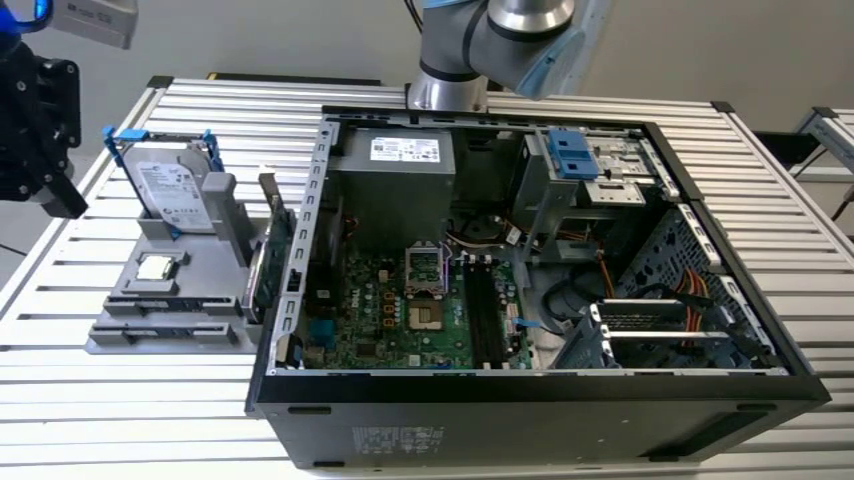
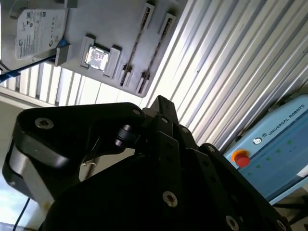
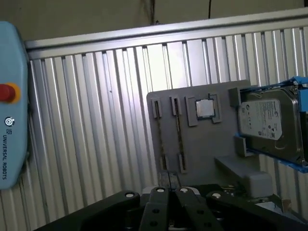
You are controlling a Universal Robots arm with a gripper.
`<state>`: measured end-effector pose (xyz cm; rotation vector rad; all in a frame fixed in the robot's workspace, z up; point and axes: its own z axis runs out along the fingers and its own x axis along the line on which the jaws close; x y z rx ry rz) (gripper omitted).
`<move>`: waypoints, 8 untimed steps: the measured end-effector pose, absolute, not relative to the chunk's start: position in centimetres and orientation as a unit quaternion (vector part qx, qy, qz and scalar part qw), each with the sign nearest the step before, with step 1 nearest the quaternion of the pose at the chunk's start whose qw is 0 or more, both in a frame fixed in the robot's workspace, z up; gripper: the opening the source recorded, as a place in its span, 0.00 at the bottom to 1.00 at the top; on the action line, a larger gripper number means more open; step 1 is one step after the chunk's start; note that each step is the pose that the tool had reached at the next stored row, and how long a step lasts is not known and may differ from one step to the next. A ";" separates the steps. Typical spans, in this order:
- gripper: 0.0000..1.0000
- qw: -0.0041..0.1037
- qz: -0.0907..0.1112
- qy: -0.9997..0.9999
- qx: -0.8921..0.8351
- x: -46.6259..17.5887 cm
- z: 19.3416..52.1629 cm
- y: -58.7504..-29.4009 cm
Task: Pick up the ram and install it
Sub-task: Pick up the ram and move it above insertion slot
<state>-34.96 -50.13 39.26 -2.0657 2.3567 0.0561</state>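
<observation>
1. One robot arm (image 1: 494,40) is working over a slatted metal surface (image 1: 134,400). Its black gripper (image 1: 47,170) is hanging at about ten o'clock in the exterior view, well apart from the open computer case (image 1: 534,300) sitting at centre.
2. The ram (image 1: 264,265) is standing on its long edge in a grey holder (image 1: 160,325), at nine o'clock from the case and just beside its side wall. Nothing is gripping it.
3. On the same holder, a silver drive (image 1: 174,190) with a blue frame is leaning at eleven o'clock from the ram. A small square chip (image 1: 158,267) is lying at twelve o'clock from the ram.
4. Judging by this, the pick-up step is in hand and not yet done, with the gripper hovering off to the side of the holder and touching nothing.
5. A grasp on so thin a stick is calling for the jaws lining up across its upper edge and descending squarely. Installing it is calling for the long memory slots (image 1: 483,310) on the motherboard, at three o'clock from the ram.
6. The jaws are clenched, with their tips showing together in both wrist views.
7. The holder's two narrow slots are appearing edge-on in both wrist views, so it is hard to tell which one is holding the ram. Its label and contact edge are too small to make out.
</observation>
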 end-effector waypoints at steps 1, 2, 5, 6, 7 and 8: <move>0.00 0.003 0.018 0.748 -0.663 -35.0 39.3 -50.1; 0.00 0.003 0.018 0.744 -0.668 -35.0 39.3 -50.1; 0.00 0.003 0.018 0.732 -0.681 -35.0 39.3 -50.1; 0.00 0.003 0.018 0.728 -0.686 -35.0 39.3 -50.1; 0.00 0.003 0.018 0.724 -0.690 -35.0 39.3 -50.1; 0.00 0.003 0.018 0.720 -0.694 -35.0 39.3 -50.1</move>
